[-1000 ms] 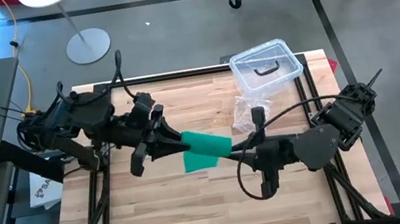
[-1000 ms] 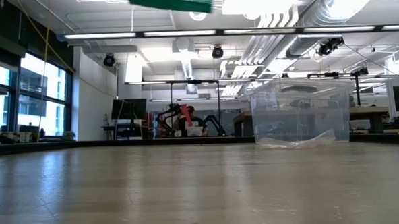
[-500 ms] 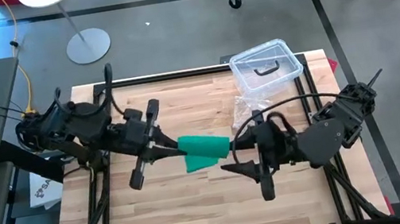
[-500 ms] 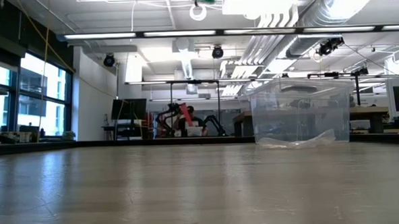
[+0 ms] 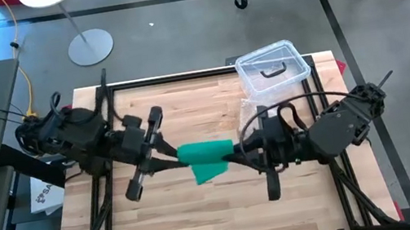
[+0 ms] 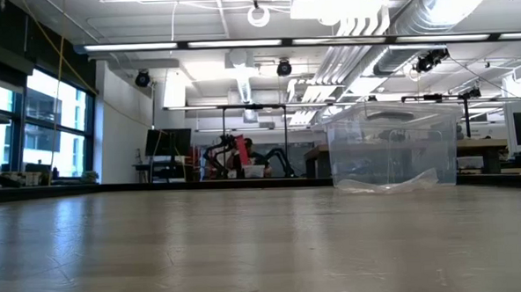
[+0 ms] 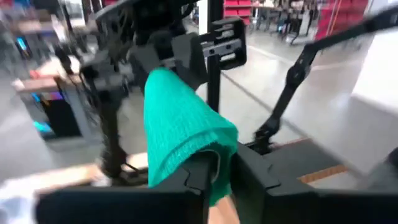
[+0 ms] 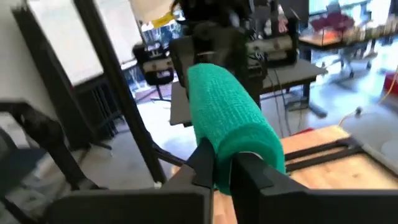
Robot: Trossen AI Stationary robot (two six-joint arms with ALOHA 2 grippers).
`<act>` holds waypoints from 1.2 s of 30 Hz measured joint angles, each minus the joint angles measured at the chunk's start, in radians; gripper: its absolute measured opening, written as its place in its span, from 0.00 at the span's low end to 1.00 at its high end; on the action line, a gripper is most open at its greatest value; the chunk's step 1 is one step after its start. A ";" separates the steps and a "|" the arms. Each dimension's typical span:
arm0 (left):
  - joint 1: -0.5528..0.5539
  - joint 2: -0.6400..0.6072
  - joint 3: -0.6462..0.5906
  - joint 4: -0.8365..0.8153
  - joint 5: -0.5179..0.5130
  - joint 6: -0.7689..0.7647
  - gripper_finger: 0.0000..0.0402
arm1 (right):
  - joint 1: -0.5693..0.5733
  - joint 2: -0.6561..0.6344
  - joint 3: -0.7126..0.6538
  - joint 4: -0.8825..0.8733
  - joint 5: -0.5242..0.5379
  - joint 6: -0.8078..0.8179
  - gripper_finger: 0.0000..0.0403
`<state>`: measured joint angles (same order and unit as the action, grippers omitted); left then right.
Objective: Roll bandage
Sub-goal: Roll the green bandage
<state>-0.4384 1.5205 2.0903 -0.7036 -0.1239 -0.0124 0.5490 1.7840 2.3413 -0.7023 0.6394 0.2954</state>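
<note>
Bandage (image 5: 204, 153) held in the air above mid-table, not touching the wood, between the two grippers. Left gripper (image 5: 172, 155) is pinched on one end, right gripper (image 5: 237, 153) clamped nearly closed on the other; each wrist view shows fabric between that arm's fingers (image 7: 208, 171). A loose flap hangs from the near side. To wind well, I judge: keep it taut, turn one wrist only. Long axis runs left-right across the table.
</note>
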 joint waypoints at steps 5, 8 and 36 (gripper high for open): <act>0.026 -0.009 -0.001 -0.004 0.030 -0.262 0.28 | 0.005 0.000 0.000 -0.020 0.025 -0.156 0.07; 0.048 -0.015 -0.002 -0.010 0.041 -0.424 0.34 | 0.007 0.000 0.001 -0.048 0.036 -0.264 0.04; 0.037 0.014 -0.001 0.011 0.078 0.060 0.03 | 0.041 0.002 0.000 -0.024 -0.027 0.033 0.31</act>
<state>-0.4015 1.5342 2.0895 -0.6923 -0.0462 0.0475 0.5903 1.7863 2.3418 -0.7265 0.6127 0.3288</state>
